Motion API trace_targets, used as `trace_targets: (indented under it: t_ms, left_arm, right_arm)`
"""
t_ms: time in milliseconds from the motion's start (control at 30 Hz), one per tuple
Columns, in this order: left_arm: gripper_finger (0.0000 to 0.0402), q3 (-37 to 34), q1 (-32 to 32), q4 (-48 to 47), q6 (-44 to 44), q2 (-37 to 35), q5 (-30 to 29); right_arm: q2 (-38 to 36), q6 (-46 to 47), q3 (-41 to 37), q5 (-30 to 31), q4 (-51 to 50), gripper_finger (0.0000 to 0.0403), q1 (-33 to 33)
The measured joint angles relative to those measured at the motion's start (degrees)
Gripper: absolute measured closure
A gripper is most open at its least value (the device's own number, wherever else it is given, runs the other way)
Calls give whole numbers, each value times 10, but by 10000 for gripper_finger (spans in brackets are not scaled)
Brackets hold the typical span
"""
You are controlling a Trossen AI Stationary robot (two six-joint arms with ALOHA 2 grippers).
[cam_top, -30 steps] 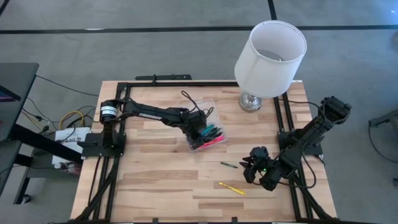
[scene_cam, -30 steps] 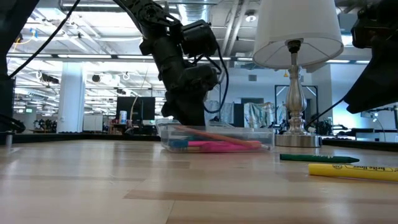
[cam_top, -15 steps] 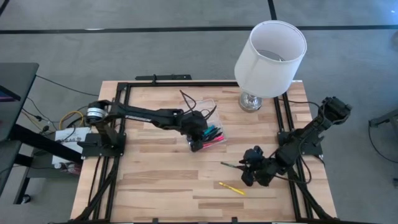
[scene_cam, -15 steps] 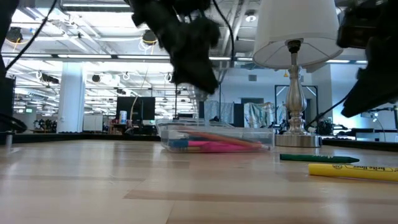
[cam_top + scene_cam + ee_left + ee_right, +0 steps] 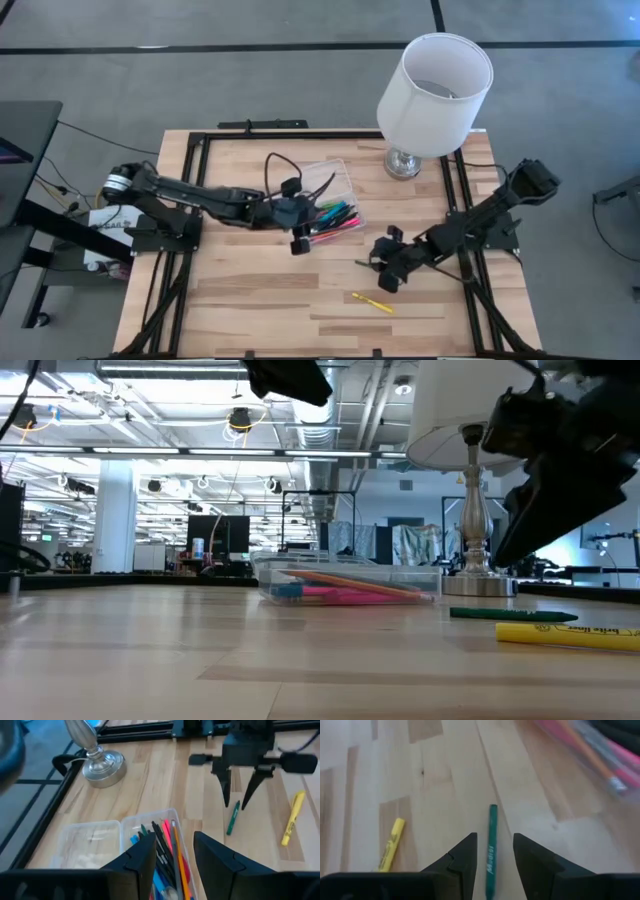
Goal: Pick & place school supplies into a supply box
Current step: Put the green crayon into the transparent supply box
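Note:
The clear supply box point(image 5: 322, 180) lies open mid-table, and several coloured pens and markers point(image 5: 337, 214) lie in its near half point(image 5: 172, 817). My left gripper point(image 5: 298, 242) hangs open above the box's near left corner, holding nothing. A green pen point(image 5: 366, 265) and a yellow marker point(image 5: 372, 303) lie flat on the wood. My right gripper point(image 5: 381, 270) hovers open over the green pen point(image 5: 491, 851), one finger on either side of it, clear of it; the left wrist view shows those fingers point(image 5: 226, 795) above the pen's end point(image 5: 233, 817).
A lamp with a white shade point(image 5: 435, 80) stands on a silver foot point(image 5: 403, 163) at the far right, close behind the box. A black frame point(image 5: 452, 190) runs along the table's edges. Bare wood lies near the front and left.
My left gripper has risen out of the supply box, going nearly straight up, and has tipped toward level. My right gripper has gone toward the table's left edge, over the green pen, rolling its wrist. The pens and the box have stayed put.

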Motion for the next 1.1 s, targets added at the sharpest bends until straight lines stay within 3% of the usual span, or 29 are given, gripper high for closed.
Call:
trace_targets:
  t_ms: [400, 667, 1000, 1100]
  left_arm:
    - [274, 0, -69, -35, -44, 2, -120]
    - [274, 0, -73, -46, -55, 2, -132]
    - [274, 0, -73, -51, -63, 2, -131]
    - [274, 0, -73, -51, -68, 2, -131]
  right_arm:
    - [88, -5, 0, -60, 54, 283, -23]
    - [120, 32, 28, -45, 0, 289, -22]
    - [121, 46, 32, -37, -19, 388, -22]
    - [121, 50, 32, -40, -20, 394, -22]
